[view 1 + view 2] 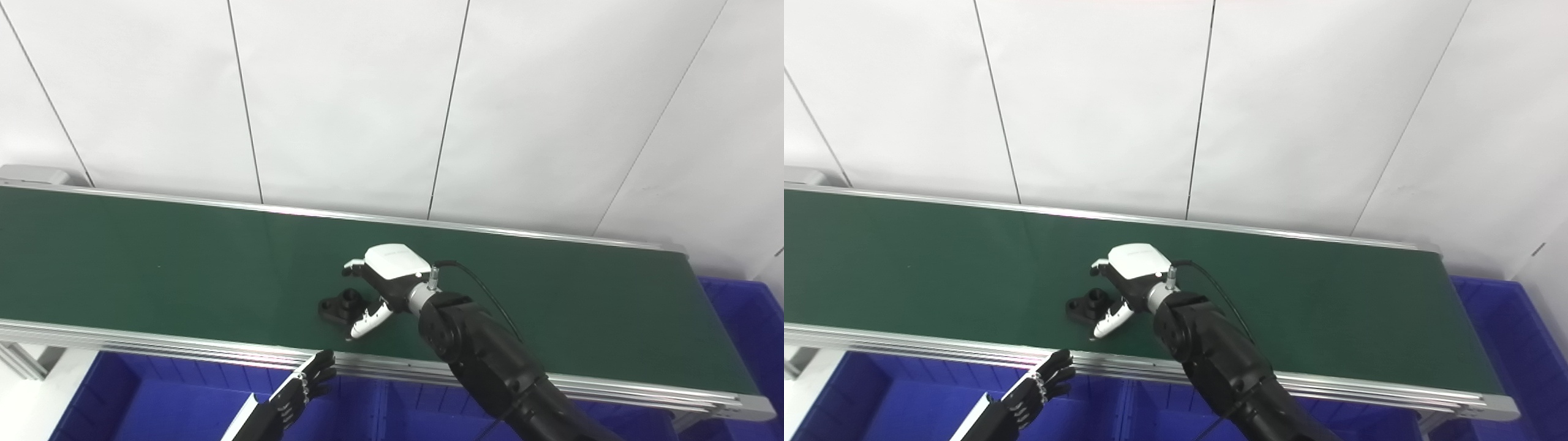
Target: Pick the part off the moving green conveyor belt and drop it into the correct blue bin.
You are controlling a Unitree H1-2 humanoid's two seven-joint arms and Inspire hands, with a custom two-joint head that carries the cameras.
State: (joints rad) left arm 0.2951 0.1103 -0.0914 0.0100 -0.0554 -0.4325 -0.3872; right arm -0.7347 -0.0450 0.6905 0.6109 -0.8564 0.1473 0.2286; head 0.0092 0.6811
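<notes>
A small black part (338, 305) with a round boss lies on the green conveyor belt (153, 263), near its front edge. My right hand (383, 278), white-backed, hovers over the belt just right of the part. Its fingers are spread, with the thumb (367, 321) at the part's near side and the other fingers at its far side; it holds nothing. My left hand (306, 383), black, waits low in front of the belt's front rail with fingers apart, empty. In the right eye view the part (1085, 306) sits left of the right hand (1127, 269).
Blue bins (159, 401) run below the belt's front rail (184, 349), and another blue bin (744, 324) stands past the belt's right end. A white panelled wall (367, 98) rises behind the belt.
</notes>
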